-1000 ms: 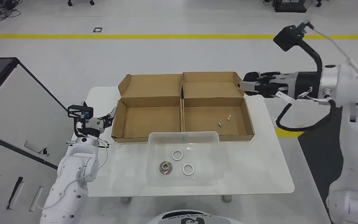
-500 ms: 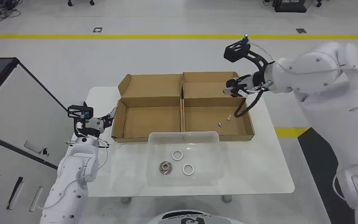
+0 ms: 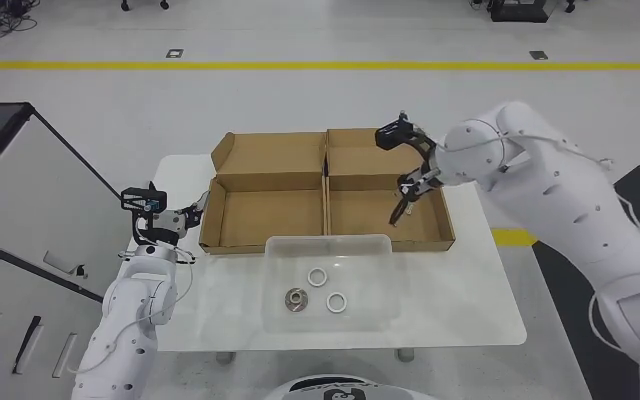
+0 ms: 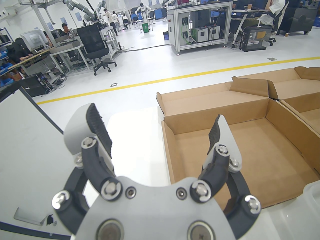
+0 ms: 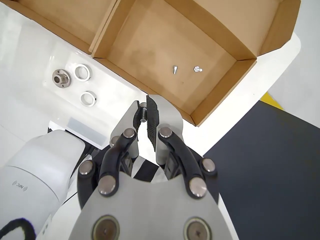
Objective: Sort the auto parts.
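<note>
My right gripper [image 3: 399, 212] hangs over the right cardboard box [image 3: 355, 215], shut on a small threaded bolt [image 5: 143, 114] pinched between its pads. Two more small bolts [image 5: 175, 69] [image 5: 197, 69] lie on that box's floor [image 5: 155, 43]. A clear plastic tray [image 3: 372, 245] in front of the boxes holds two white rings [image 3: 318, 277] [image 3: 338, 301] and a metal flanged part [image 3: 296, 297]. At the table's left, my left gripper [image 4: 156, 114] stands open beside the left cardboard box [image 4: 237, 151], with nothing between its fingers.
The two boxes sit side by side at the table's back, their lid flaps [image 3: 268, 153] folded open away from me. A grey slanted panel [image 3: 50, 190] stands off the table's left edge. White tabletop [image 3: 470, 300] lies bare to the right of the tray.
The right arm has swung in from beyond the table's right edge and come down over the right box. The left arm has not moved.
</note>
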{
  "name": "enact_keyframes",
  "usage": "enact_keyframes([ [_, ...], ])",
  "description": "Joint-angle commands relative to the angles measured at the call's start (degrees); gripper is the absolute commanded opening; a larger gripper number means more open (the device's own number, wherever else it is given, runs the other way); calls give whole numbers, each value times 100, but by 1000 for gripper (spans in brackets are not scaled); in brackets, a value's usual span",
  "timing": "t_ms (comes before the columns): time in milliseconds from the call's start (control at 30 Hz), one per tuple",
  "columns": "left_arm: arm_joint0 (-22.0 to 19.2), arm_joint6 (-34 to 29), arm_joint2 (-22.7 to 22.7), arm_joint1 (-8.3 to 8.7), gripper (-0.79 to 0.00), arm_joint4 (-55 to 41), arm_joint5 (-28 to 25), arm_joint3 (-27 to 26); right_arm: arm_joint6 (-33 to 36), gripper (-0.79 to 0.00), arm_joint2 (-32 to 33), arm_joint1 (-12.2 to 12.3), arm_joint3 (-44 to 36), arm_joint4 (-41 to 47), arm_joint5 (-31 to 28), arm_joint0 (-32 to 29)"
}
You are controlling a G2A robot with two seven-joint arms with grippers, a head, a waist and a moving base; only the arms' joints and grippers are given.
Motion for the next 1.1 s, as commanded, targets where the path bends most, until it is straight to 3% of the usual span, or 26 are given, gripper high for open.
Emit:
enact_keyframes([
  [0,0,0,0,0,0,0,0,0,-36,-785,-125,-62,153,-29,34,39],
  [300,0,0,0,0,0,0,0,0,-434,-785,-423,-362,724,228,123,177],
  [833,0,0,0,0,0,0,0,0,-638,-785,-379,-381,891,315,276,92],
  [1067,0,0,0,0,0,0,0,0,-885,-785,-756,-736,1836,458,468,335],
])
